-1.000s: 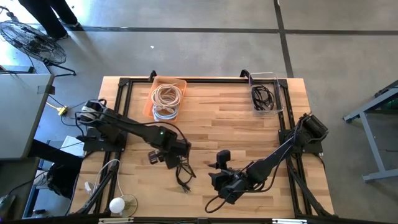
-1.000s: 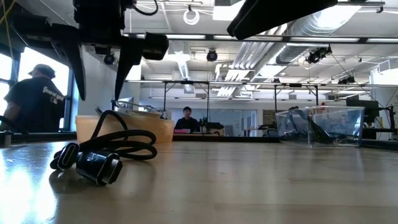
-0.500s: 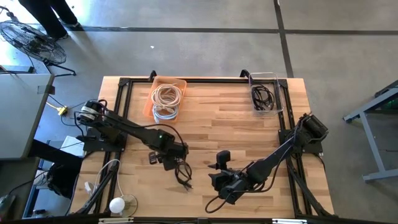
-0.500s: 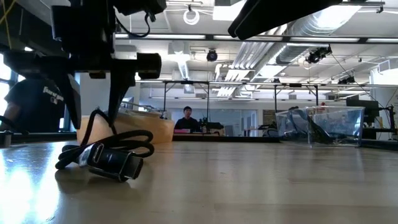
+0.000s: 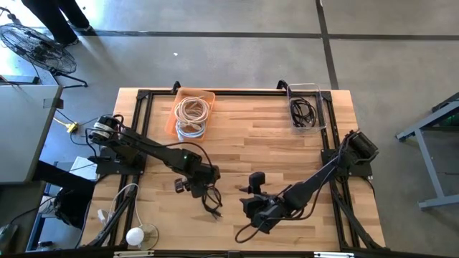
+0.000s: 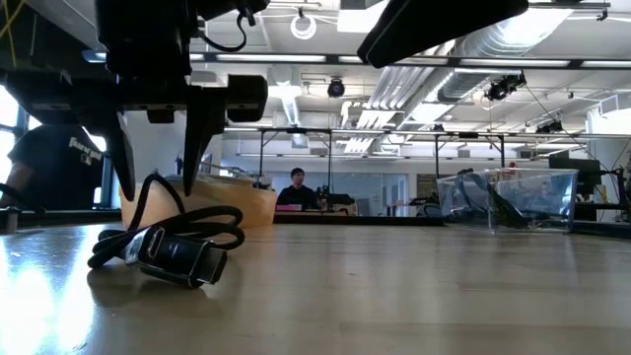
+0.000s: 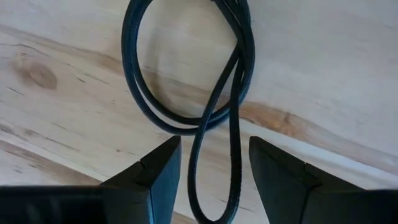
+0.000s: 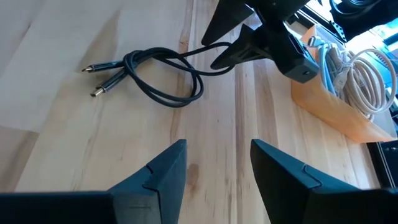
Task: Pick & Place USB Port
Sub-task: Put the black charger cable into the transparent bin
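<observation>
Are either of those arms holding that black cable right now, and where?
No. The left gripper stands open over the cable, a loop of it between its jaws, ungripped. The right gripper is open and empty.

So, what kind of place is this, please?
Probably a robotics lab or workshop in a large open hall: exposed ceiling ducts, a bare concrete floor, and a wooden table in a black frame carrying two robot arms.
</observation>
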{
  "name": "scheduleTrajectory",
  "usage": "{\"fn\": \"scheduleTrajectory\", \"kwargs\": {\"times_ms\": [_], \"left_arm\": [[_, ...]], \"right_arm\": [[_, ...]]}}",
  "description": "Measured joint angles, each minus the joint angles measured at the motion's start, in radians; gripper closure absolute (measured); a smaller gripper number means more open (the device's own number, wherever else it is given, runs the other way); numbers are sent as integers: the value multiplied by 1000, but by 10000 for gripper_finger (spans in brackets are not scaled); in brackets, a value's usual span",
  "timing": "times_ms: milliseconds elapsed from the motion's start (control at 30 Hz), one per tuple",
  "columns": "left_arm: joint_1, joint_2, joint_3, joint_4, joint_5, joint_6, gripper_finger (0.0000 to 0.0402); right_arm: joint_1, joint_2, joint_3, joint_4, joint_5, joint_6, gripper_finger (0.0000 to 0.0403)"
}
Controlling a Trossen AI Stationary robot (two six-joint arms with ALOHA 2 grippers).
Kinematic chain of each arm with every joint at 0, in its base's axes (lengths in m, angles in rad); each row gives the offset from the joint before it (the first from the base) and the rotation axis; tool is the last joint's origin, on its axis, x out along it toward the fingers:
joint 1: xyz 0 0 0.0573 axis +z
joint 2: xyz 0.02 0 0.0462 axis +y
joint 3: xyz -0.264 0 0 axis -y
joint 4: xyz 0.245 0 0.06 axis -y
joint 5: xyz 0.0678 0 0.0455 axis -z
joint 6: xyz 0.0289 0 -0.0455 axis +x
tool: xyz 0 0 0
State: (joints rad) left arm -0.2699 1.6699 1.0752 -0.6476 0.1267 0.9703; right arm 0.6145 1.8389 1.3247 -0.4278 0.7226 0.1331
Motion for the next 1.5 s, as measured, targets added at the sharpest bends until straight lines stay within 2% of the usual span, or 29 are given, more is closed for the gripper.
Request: {"fn": "scheduleTrajectory", "kwargs": {"times_ms": [467,700,900,1133,1300,1500], "left_arm": [[2,0,-78,62,-37,-10,218],[2,0,-100,127,-6,-10,221],[2,0,-101,127,18,-30,273],[2,0,-101,160,-11,-59,389],[3,0,-102,179,1,-60,382],[2,0,-99,238,17,-71,394]], "right_arm": [[1,0,0,0,-1,8,233],[1,0,0,0,0,6,233],[1,0,0,8,1,5,233],[1,0,0,8,1,7,233],[1,0,0,8,1,7,233],[1,0,0,25,4,-9,233]]}}
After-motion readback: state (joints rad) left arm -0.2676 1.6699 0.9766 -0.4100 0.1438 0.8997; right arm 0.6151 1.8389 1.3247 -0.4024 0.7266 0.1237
